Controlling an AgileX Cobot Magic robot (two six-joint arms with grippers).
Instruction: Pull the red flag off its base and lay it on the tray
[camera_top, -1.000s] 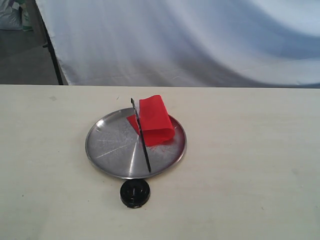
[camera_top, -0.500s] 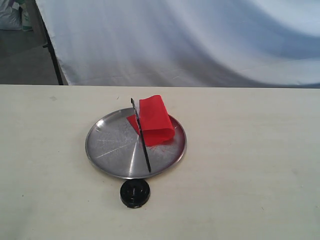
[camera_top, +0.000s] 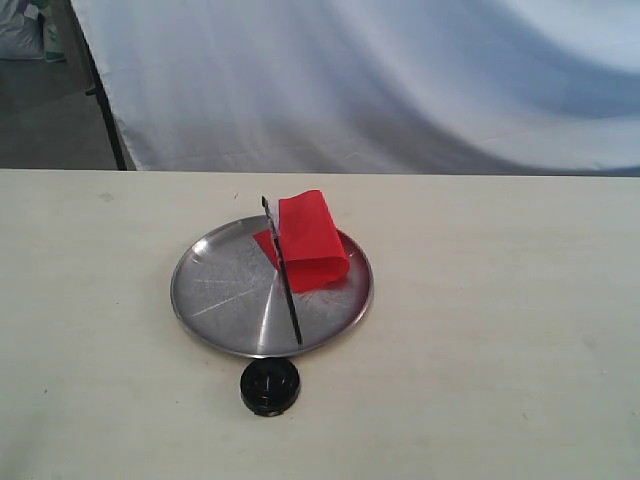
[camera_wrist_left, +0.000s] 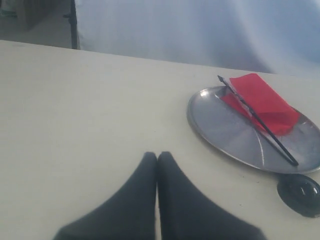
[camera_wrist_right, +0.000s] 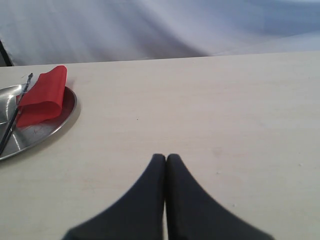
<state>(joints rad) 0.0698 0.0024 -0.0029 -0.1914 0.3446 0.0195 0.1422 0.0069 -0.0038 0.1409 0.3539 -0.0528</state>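
The red flag (camera_top: 311, 240) lies on the silver tray (camera_top: 215, 295), its cloth folded over and its thin black pole (camera_top: 286, 285) stretched across the plate. The wrist views show the flag (camera_wrist_left: 265, 102) (camera_wrist_right: 46, 97) and the tray (camera_wrist_left: 220, 125) (camera_wrist_right: 35, 135) too. The small black base (camera_top: 269, 386) (camera_wrist_left: 300, 194) stands empty on the table just in front of the tray's rim. My left gripper (camera_wrist_left: 157, 157) is shut with nothing in it, well off to the tray's left. Off to the tray's right, my right gripper (camera_wrist_right: 166, 159) is shut and empty. Neither gripper shows in the exterior view.
The pale wooden table (camera_top: 500, 300) spreads wide to either side of the tray. A white cloth backdrop (camera_top: 400, 80) hangs behind the table's far edge. A dark stand leg (camera_top: 105, 105) is at the back left.
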